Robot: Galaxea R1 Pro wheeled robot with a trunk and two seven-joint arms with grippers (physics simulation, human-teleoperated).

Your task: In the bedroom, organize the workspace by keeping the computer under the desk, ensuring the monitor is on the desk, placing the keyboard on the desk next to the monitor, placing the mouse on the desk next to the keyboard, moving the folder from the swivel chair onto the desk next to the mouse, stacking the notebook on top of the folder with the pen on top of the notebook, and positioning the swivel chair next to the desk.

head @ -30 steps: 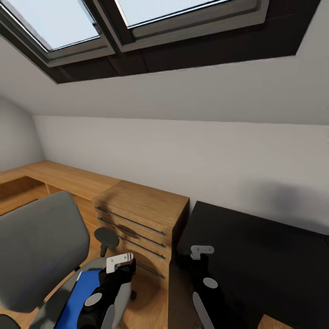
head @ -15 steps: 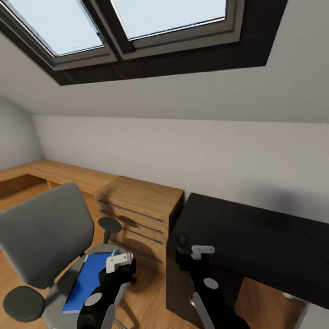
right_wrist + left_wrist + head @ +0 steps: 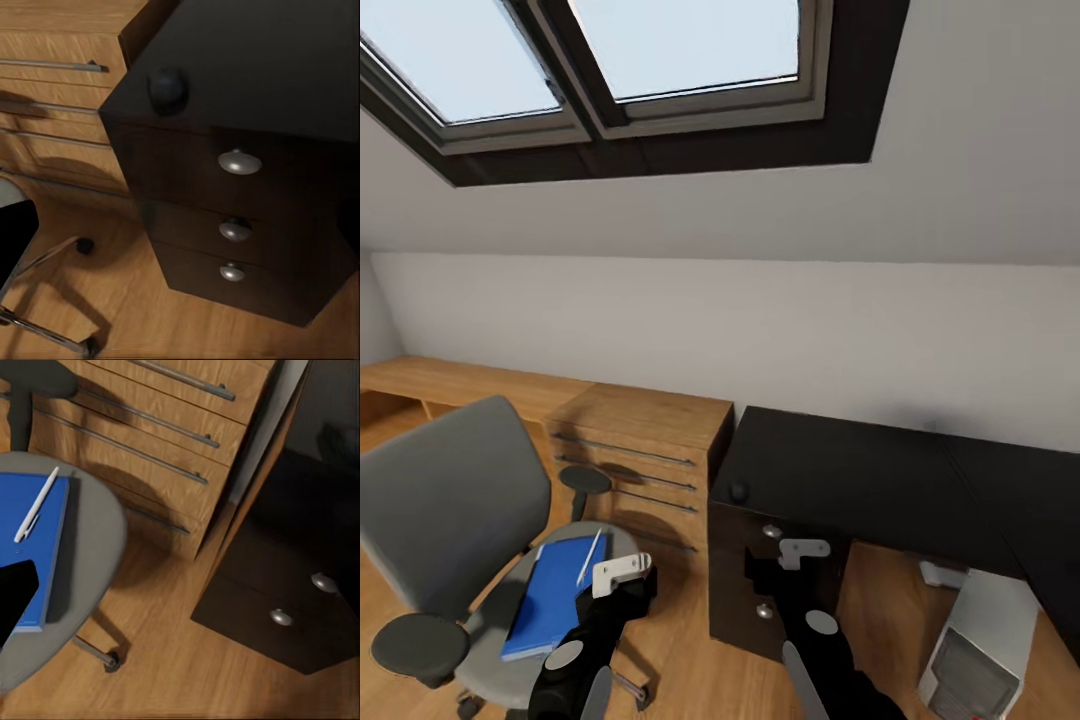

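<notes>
Camera's been panned right since 1 s ago — computer (image 3: pixel 980 640) now seen under desk (image 3: pixel 880 470). Swivel chair (image 3: pixel 450 520) w/ blue folder (image 3: pixel 555 595) and pen (image 3: pixel 589 558) lies just left of left gripper (image 3: pixel 622 571), the nearer arm. Jaw opening of left and right gripper (image 3: pixel 803 549) can't be told.

Daylight comes from the skylights (image 3: pixel 590 60), bright and pale blue-white, leaving the white wall (image 3: pixel 760 320) evenly lit. Soft shadows fall on the dresser (image 3: pixel 635 450) and on the floor (image 3: pixel 165 660) beneath the chair (image 3: pixel 450 510). Renders look slightly soft; the desk (image 3: pixel 860 470) top reads near-black, detail lost
</notes>
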